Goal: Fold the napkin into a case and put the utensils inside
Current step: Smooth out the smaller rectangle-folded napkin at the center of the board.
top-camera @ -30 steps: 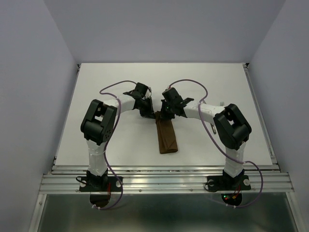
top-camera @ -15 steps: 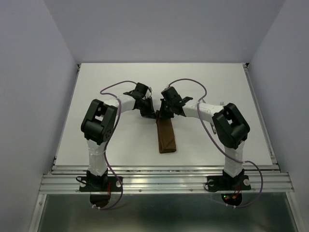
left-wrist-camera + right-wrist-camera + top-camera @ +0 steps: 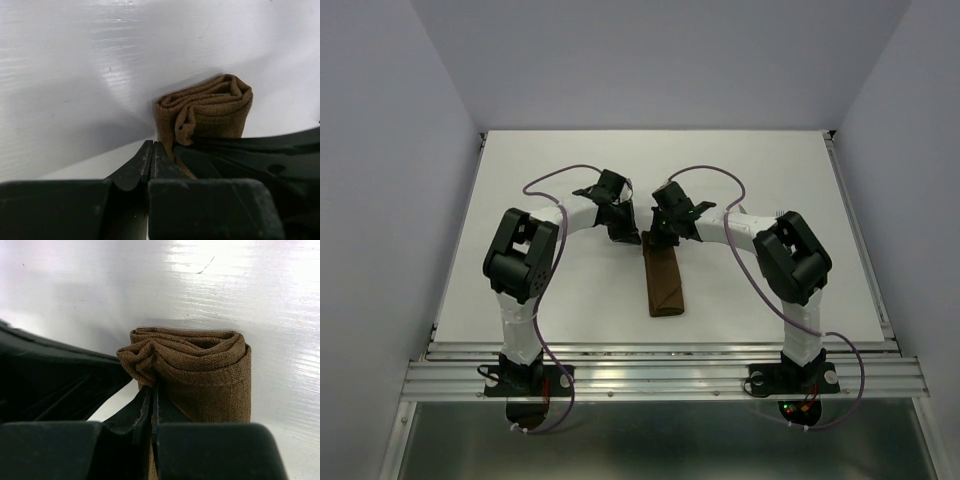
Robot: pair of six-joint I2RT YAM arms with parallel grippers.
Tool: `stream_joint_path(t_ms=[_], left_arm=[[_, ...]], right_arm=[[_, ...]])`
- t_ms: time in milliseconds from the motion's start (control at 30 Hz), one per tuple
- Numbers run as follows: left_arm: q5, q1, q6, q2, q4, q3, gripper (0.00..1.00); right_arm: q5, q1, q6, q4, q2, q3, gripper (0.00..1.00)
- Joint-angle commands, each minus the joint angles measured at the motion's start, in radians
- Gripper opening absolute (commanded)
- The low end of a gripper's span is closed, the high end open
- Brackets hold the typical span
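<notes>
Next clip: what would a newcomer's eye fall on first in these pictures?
A dark brown napkin, folded into a narrow strip, lies near the middle of the white table, running from near to far. The left end effector and right end effector meet at its far end, jaws shut. Close up, that end shows bunched, rolled layers of cloth.
</notes>
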Motion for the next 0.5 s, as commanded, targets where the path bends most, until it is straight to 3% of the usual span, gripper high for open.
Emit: stream_joint_path(t_ms=[0,200,467], left_arm=[[-0.079,-0.006,0.034,-0.156,-0.047,-0.006,0.05],[-0.097,-0.009,0.043,-0.265,-0.066,-0.099,0.07],[0.067,-0.102,-0.082,-0.437,0.143,-0.305,0.03]], right_arm=[[0.021,0.011,0.014,0.014,0.024,0.012,0.01],[0.021,0.011,0.016,0.016,0.02,0.009,0.01],[0.061,0.011,0.027,0.023,0.007,0.006,0.01]])
